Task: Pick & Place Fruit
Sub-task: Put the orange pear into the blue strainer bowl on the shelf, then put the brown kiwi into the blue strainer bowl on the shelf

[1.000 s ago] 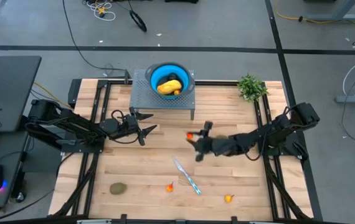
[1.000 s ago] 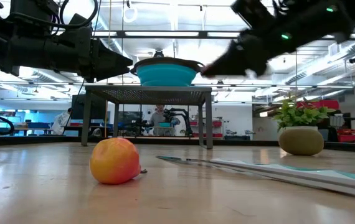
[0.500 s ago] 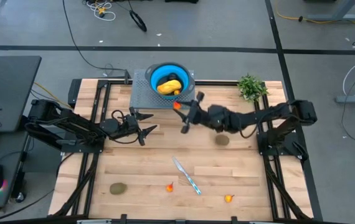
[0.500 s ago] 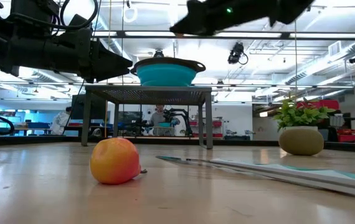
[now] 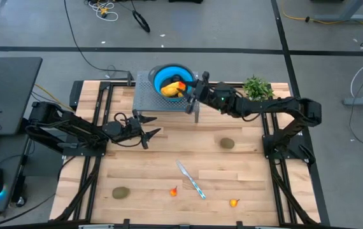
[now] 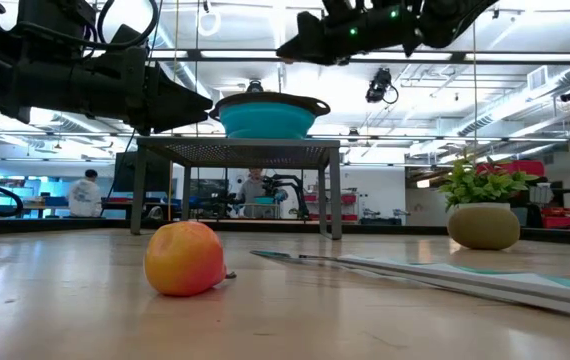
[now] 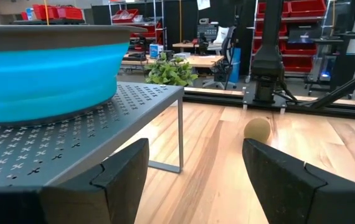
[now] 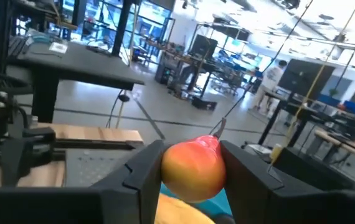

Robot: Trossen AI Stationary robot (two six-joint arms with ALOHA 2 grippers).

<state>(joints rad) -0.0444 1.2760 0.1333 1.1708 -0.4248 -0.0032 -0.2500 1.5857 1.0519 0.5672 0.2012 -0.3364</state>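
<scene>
Right wrist view shows our right gripper (image 8: pixel 190 171) pinching a small orange-red toy fruit (image 8: pixel 193 167) above the blue round bowl (image 5: pixel 170 76); we judge placing underway, release next; left gripper (image 5: pixel 144 135) waits spread

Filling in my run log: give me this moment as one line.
right claw: shut on orange-red fruit, over blue bowl | left claw: open, waiting by the rack | two ovals, two small fruits left on table
</scene>
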